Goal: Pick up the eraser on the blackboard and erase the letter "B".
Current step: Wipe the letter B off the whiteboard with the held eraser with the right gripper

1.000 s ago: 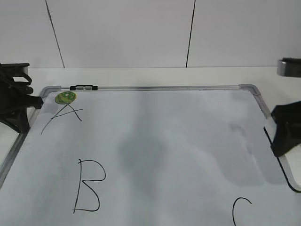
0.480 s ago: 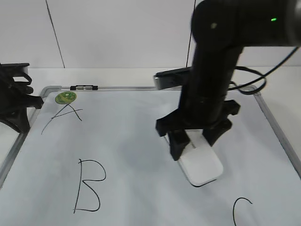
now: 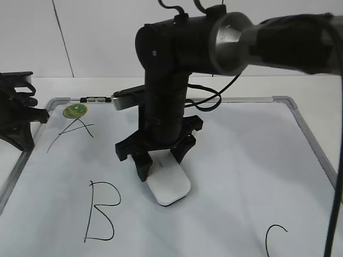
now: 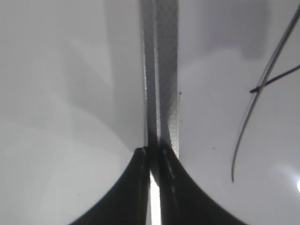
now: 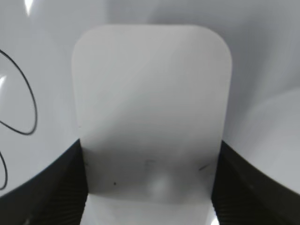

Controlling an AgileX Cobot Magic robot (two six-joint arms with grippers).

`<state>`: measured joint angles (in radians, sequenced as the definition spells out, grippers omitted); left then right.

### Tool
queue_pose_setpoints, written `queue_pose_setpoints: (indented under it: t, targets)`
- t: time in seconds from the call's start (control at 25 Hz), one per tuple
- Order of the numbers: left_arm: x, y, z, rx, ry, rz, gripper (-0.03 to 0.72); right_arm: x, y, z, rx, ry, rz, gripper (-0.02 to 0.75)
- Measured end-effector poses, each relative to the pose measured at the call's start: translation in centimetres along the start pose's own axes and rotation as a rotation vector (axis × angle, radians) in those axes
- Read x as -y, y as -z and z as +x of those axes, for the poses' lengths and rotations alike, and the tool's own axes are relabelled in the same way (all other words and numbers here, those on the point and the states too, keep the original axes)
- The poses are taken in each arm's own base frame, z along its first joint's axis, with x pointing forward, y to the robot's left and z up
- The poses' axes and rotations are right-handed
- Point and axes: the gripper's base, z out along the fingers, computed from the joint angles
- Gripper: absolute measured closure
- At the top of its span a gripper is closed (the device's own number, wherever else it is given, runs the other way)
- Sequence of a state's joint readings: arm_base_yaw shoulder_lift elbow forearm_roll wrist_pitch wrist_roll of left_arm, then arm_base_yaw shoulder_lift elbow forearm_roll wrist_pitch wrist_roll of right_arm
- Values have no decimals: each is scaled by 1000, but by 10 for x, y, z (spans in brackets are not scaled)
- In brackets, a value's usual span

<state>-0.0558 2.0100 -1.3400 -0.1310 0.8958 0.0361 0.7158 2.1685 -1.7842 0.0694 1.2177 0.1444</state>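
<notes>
Fingers of the left gripper (image 4: 151,187) sit pressed together over the blackboard (image 3: 257,176) frame, far from the work. Letter "B" (image 3: 101,211) lies just left of the right gripper (image 3: 161,163), whose fingers pinch the eraser (image 3: 169,184), long axis pointing away from them.

We see the right arm (image 3: 166,80) as a thick matte-black column with thin black cables (image 3: 206,101) looping beside it. Its right hand (image 3: 159,159) has two black, ridged fingers (image 5: 51,192). The left hand (image 4: 151,187) shows curved black fingers; a black, angular body sits behind it.
</notes>
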Motion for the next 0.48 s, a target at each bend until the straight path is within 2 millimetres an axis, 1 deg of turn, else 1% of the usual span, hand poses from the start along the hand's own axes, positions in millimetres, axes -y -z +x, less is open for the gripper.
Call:
queue_pose_setpoints:
  t: [0.16, 0.36, 0.4, 0.48]
  targets:
    - [-1, 0, 0, 0, 3, 2, 669, -10, -16, -10, -12, 28, 11, 204]
    - [-1, 0, 0, -3, 3, 2, 669, -26, -21, -11, -25, 94, 47, 204]
    - [-1, 0, 0, -3, 3, 2, 669, -31, -22, -9, -25, 110, 49, 204]
    - [-1, 0, 0, -4, 3, 2, 669, -50, -23, -4, -29, 153, 39, 204]
